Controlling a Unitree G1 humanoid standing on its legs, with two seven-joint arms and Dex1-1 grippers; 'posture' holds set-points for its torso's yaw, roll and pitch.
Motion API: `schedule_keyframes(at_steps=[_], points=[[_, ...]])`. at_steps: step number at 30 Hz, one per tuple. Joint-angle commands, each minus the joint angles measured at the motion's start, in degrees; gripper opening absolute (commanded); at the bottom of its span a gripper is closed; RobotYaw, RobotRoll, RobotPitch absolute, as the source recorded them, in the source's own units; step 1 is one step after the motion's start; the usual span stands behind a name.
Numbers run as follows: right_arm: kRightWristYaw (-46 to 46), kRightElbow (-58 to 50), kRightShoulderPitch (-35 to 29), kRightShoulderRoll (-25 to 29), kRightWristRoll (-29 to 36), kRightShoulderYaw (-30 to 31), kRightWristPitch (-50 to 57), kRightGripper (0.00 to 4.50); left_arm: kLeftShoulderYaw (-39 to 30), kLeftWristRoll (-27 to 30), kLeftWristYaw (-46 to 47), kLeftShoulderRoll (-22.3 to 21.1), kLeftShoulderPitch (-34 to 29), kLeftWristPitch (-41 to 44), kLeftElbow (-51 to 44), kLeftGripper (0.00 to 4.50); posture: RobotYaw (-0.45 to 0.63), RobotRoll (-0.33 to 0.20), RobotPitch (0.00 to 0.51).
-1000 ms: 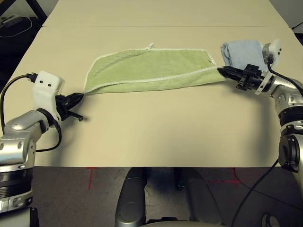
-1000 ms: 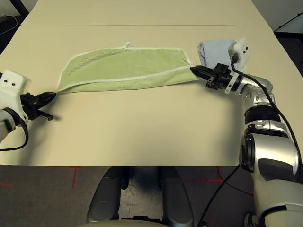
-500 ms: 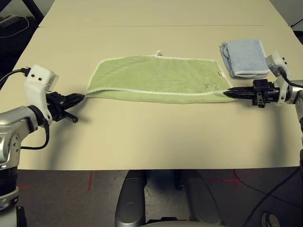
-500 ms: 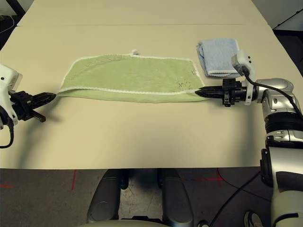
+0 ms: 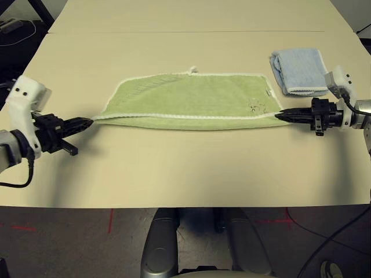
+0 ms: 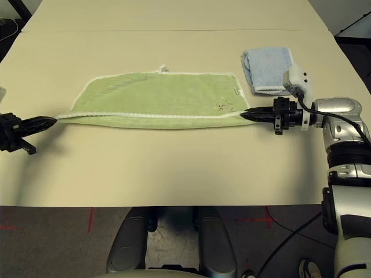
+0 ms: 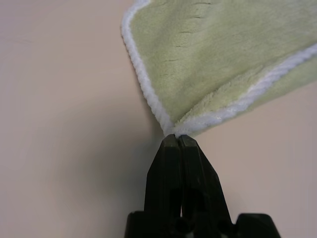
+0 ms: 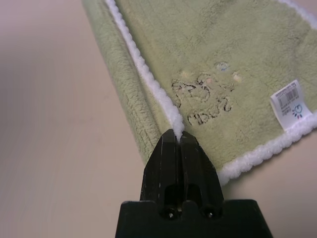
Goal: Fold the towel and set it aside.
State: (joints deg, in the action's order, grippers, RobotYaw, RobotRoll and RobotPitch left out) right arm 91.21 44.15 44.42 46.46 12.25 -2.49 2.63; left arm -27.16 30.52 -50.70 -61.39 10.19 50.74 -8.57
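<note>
While both corners are pinched, these points govern the fold:
Left claw point(image 5: 84, 122): fully closed on the white-edged corner of the green towel point(image 5: 191, 95), at the left middle of the head view; in the wrist view the fingertips point(image 7: 177, 141) nip just the stitched edging.
Right claw point(image 5: 280, 116): fully closed on the opposite near corner, at the right middle of the frame, close by the dark scribble mark point(image 8: 203, 96) and white label point(image 8: 291, 104).
Towel: lies centre frame on the tan surface point(image 5: 185, 168), not yet doubled lengthwise, its near edge drawn taut between the claws.
Pale blue towel point(image 5: 298, 70): folded, upper right, just beyond the right claw, apart from the green one.
Step, as I judge it: bring the near edge over to the far one.
Doing it well: keep both grips tight, since they bite little cloth; lift evenly, match the white edges, and steer clear of the blue towel.
</note>
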Motion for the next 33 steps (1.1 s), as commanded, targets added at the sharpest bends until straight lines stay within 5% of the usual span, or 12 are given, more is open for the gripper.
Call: schedule_keyframes(at_steps=[1,10,21,33], points=[[1.29,-2.2,-2.17,2.68,1.24,1.93,3.23,0.0,-1.85,0.84,-1.18,-1.77,-2.24,2.14,-0.43,0.06,0.16,0.0,0.282],[1.15,-3.66,-1.23,2.36,0.77,2.46,3.73,0.0,-3.12,5.1,-5.09,-4.99,-4.65,7.53,-1.81,0.06,0.15,0.0,0.28],[-8.65,3.56,5.77,-2.88,3.07,-3.02,2.22,0.0,0.52,8.0,4.64,0.68,14.12,12.09,4.56,0.06,0.16,0.0,0.273],[-27.03,14.0,10.56,-6.71,-2.11,-3.56,-4.98,0.0,8.05,-0.07,13.76,5.77,22.99,4.41,13.68,0.06,0.14,0.0,0.27]])
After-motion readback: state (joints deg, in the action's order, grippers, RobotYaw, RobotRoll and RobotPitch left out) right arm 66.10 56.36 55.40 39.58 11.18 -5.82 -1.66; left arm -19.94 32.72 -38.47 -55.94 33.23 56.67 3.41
